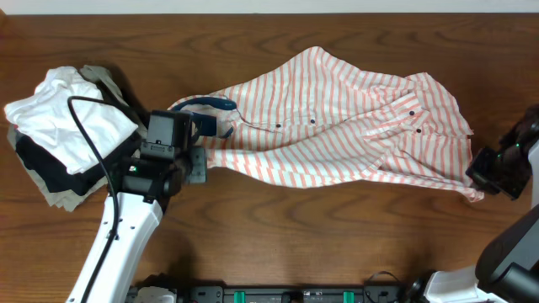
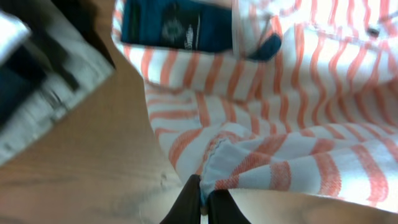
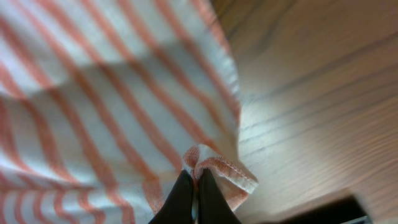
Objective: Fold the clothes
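Shirt (image 1: pixel 354 126), blurred stack (image 2: pixel 37 81), left pincer (image 2: pixel 200 202) cropped

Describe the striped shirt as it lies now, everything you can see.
The striped shirt is white woven cloth with thin orange-red stripes, small dark buttons and a dark blue inner collar. It lies rumpled and unfolded across the wooden table, collar toward the left arm. The left tool is shut on an edge near the collar; the right tool is shut on a hemmed corner at the far end.
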